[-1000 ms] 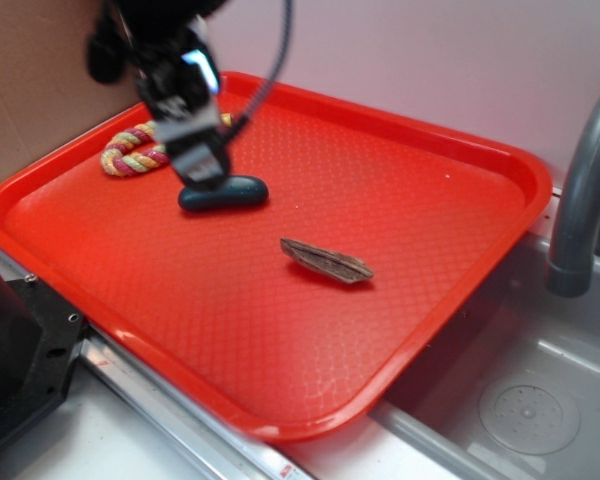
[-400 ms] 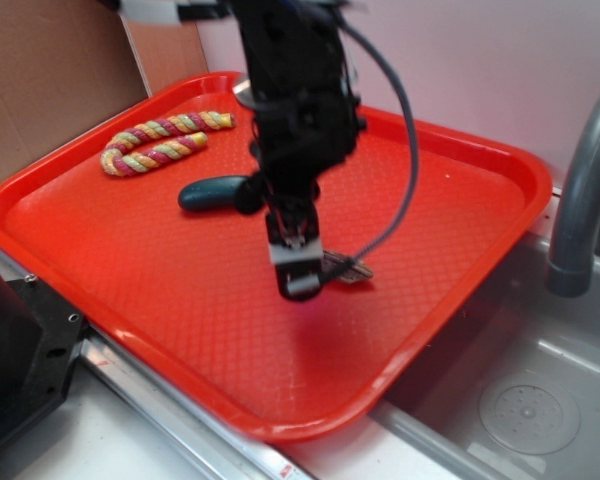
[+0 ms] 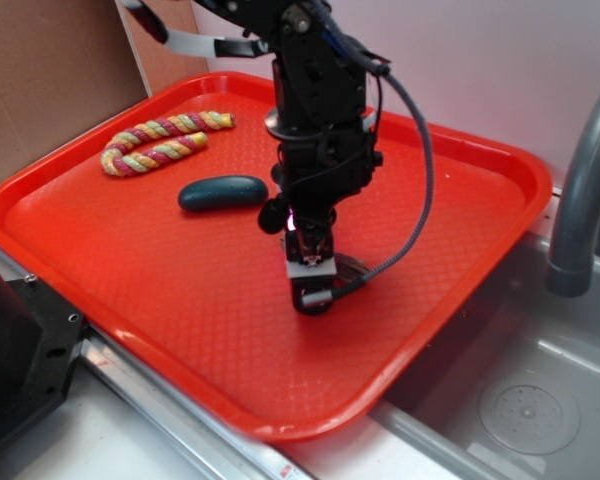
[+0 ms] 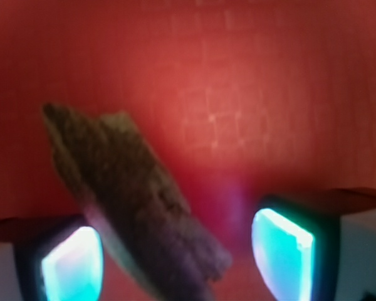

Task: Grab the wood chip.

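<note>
Red tray (image 3: 460, 190) holds one wood chip (image 4: 131, 207), one rope (image 3: 160, 140).

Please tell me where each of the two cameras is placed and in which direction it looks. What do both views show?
Exterior: sits off the robot, above the tray's near side, looking down across the red tray toward the wall; shows the arm and the gripper lowered to the tray.
Wrist: sits on the arm just behind the gripper, looking straight down; shows both fingertips.
Shared: the tray, the gripper, and the wood chip, which lies between the open fingertips.
</note>
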Available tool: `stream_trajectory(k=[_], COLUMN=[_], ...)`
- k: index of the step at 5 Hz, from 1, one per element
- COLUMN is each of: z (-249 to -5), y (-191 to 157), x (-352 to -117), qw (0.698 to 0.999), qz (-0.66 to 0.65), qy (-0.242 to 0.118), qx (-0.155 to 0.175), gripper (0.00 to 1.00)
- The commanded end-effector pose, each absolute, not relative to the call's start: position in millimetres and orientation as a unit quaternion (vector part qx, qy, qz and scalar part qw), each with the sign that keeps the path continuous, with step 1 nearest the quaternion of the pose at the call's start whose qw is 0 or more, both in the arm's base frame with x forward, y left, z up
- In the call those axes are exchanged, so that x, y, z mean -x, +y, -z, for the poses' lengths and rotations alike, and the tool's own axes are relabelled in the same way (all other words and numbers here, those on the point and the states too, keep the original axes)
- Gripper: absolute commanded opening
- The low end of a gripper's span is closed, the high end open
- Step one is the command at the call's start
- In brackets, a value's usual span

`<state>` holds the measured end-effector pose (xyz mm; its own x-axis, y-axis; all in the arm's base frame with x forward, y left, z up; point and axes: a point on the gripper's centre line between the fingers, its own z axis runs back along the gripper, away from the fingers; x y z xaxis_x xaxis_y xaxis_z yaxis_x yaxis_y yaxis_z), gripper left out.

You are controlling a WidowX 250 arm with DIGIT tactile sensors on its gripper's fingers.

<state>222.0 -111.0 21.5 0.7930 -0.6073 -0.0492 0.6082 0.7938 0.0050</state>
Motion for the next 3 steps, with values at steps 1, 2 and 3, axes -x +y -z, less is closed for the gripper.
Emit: stream_trajectory(k=[1,2,3], z=[-28.6,-28.0,-31.2], y=[-113.1,-113.3,-112.8], x=[-233.9,-237.9,-239.2], qw=[0.946,0.945,0.948], qz=[0.324,0.325,0.317], qy=[0.005,0.009,0.010], qx=[-0.018,-0.019,-0.022], gripper=[0.00,0.00,0.00])
